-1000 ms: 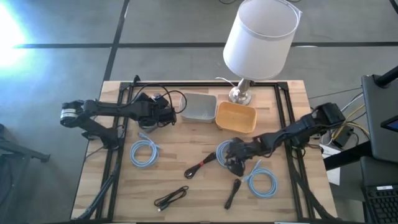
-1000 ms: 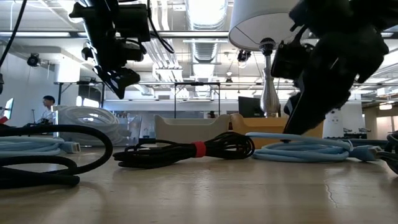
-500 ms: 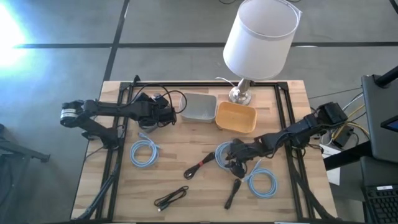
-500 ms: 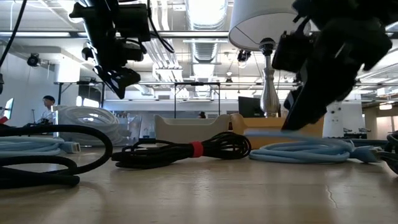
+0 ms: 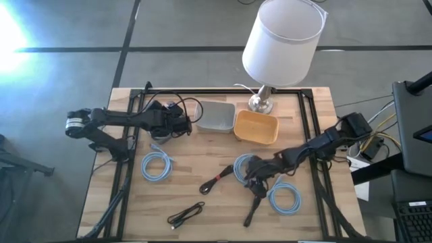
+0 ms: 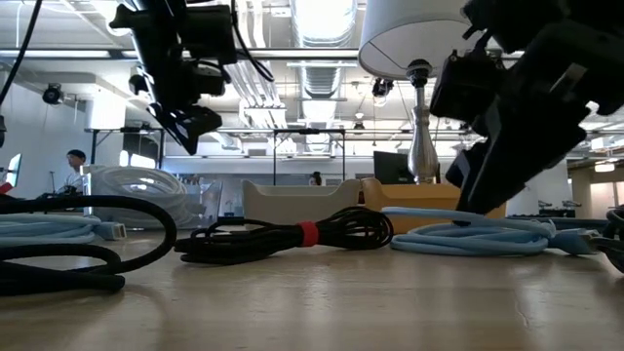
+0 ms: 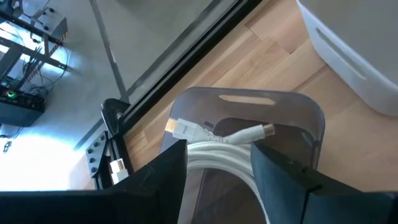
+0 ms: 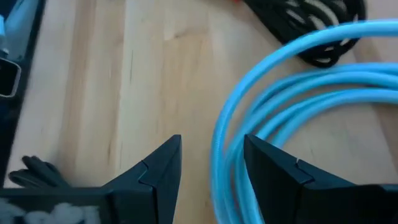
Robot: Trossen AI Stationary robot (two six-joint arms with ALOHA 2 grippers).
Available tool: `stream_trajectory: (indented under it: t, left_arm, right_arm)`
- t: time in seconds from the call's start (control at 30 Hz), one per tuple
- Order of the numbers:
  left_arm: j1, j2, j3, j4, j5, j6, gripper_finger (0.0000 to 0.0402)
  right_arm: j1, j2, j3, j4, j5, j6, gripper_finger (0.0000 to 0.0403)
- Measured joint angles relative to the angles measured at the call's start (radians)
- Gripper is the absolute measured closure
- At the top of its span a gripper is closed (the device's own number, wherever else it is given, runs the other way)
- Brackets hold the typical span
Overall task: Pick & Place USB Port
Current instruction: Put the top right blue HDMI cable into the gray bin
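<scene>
Clearly the coiled blue USB cable (image 8: 292, 93) lies mid-table by the black bundle; it looks light, limp and springy, best pinched across several strands. Right gripper (image 8: 208, 163) straddles one loop, fingers spread. Left gripper (image 7: 217, 163), parted, hovers over white cable (image 7: 214, 142).

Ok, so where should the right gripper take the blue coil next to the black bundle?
Probably on the blue coil's outer arc, from straight above, with the jaws across the strands. One loop stands up apart from the rest, but one pinch across the rim should gather them. The right gripper is open astride that arc, and the black bundle lies at the far side, out of the way.
</scene>
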Motion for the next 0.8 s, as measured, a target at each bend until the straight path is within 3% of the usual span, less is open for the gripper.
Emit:
stream_trajectory:
  t: [0.2, 0.5, 0.8]
  left_arm:
    - [0.000, 0.000, 0.000, 0.041, -0.009, 0.000, 0.0220]
    - [0.000, 0.000, 0.000, 0.063, -0.008, -0.006, 0.0220]
    - [0.000, 0.000, 0.000, 0.066, -0.007, -0.005, 0.0220]
  right_arm:
    - [0.000, 0.044, 0.000, 0.012, 0.003, -0.003, 0.0259]
    - [-0.001, 0.046, 0.002, 0.004, -0.051, -0.018, 0.0382]
    - [-0.001, -0.059, 0.053, -0.041, -0.178, -0.022, 0.0388]
